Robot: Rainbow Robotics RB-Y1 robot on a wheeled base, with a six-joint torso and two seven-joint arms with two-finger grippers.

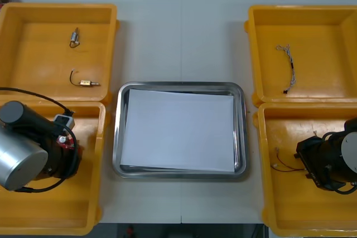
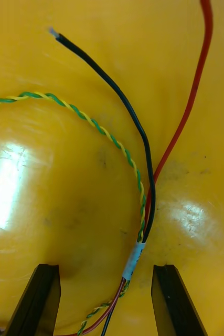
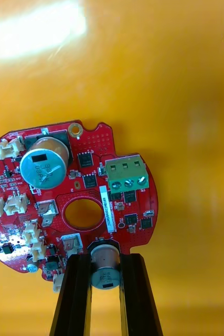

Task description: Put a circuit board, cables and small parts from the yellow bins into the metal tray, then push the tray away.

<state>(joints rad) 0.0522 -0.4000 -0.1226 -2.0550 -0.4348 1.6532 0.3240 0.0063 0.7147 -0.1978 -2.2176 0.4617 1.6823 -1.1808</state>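
My left gripper point(image 3: 105, 261), down in the lower-left bin point(image 1: 89, 215) of the front view, pinches the silver can point(image 3: 105, 270) at the edge of the red circuit board point(image 3: 91, 184), which reaches out beyond my fingertips. My right gripper point(image 2: 105, 269) is in the lower-right bin point(image 1: 279, 215) with its fingers spread. The taped cables point(image 2: 134, 257) lie between them, untouched.

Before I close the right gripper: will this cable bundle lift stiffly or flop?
Probably floppy: the cable bundle is thin wires, taped where the open right gripper straddles it. Its long ends curve apart, so likely to dangle and snag.
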